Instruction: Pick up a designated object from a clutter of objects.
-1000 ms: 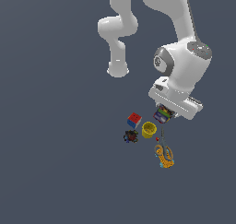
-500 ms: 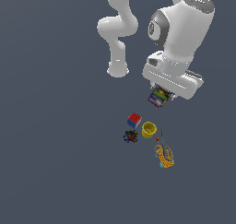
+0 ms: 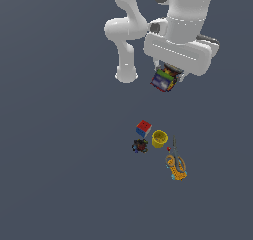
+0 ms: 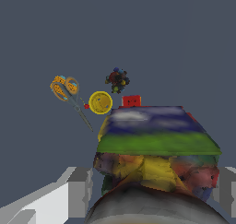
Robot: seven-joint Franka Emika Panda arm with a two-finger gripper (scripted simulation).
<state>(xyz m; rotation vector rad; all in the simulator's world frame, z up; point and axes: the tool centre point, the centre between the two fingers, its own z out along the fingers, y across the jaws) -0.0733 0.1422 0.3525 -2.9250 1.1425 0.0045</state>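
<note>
The designated object, a small boxy thing with a purple-blue face and a green band, hangs high above the floor, held in my gripper (image 3: 167, 79), which is shut on it. In the wrist view the boxy thing fills the foreground between the grey fingers (image 4: 79, 191). Far below lies the clutter of objects: a red-and-blue cube (image 3: 144, 129), a yellow cup (image 3: 159, 139), a dark small toy (image 3: 140, 146) and orange-handled scissors (image 3: 175, 166). The wrist view shows the cube (image 4: 131, 101), cup (image 4: 100, 102), toy (image 4: 117, 79) and scissors (image 4: 68, 93) small beyond the boxy thing.
The white arm base (image 3: 126, 75) stands on the dark grey floor behind the clutter. A tiny red dot (image 3: 168, 149) sits beside the scissors.
My gripper has risen further with the boxy thing in it, moving away from the clutter. The cube, cup, toy and scissors have stayed where they were.
</note>
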